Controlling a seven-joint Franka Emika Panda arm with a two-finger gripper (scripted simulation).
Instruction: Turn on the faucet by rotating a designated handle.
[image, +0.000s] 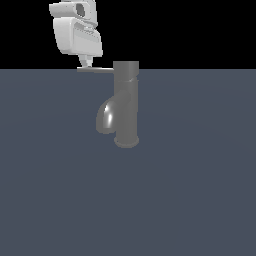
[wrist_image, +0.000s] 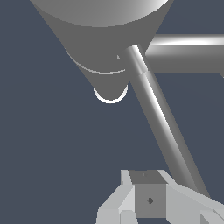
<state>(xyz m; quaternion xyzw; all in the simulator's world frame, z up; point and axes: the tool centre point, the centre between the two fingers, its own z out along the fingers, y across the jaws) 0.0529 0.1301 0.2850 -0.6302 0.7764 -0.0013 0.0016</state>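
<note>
Parked white tool (image: 87, 64) at thin grey metal handle rod (image: 95, 69) on dull grey cylinder faucet (image: 126, 105); grip state unclear. Probably needs sideways push next.

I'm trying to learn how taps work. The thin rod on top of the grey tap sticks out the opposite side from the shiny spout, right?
Not quite. In the exterior view the handle juts from the top of the faucet toward that view's left, the same side as the spout, not the opposite. It is thin and at the top, as you said.
</note>
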